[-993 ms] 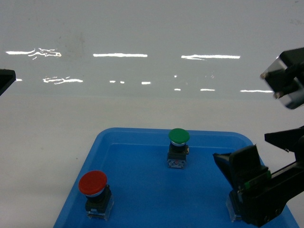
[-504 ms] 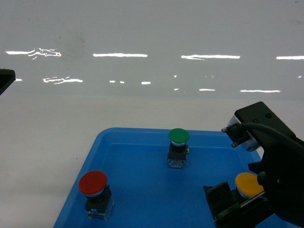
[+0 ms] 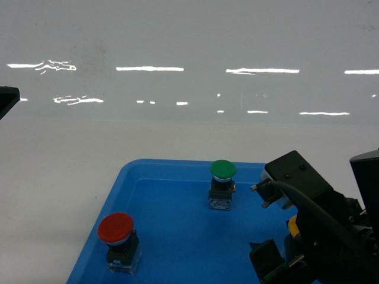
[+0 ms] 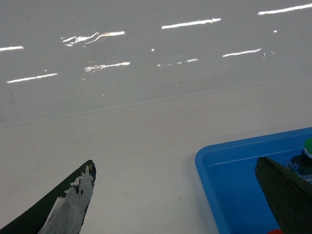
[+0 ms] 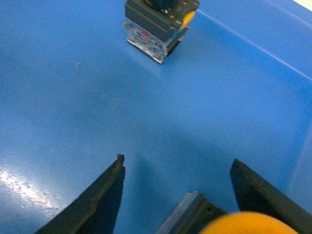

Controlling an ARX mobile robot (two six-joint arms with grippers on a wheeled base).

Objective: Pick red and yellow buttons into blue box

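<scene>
Head view: red button [image 3: 116, 229], domed cap, black body, upright.

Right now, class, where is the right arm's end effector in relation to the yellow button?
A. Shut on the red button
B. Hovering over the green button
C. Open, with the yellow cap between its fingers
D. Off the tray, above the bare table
C: in the right wrist view the right end effector is spread open on either side of the yellow button, over the blue tray; the red button stands untouched.
</scene>
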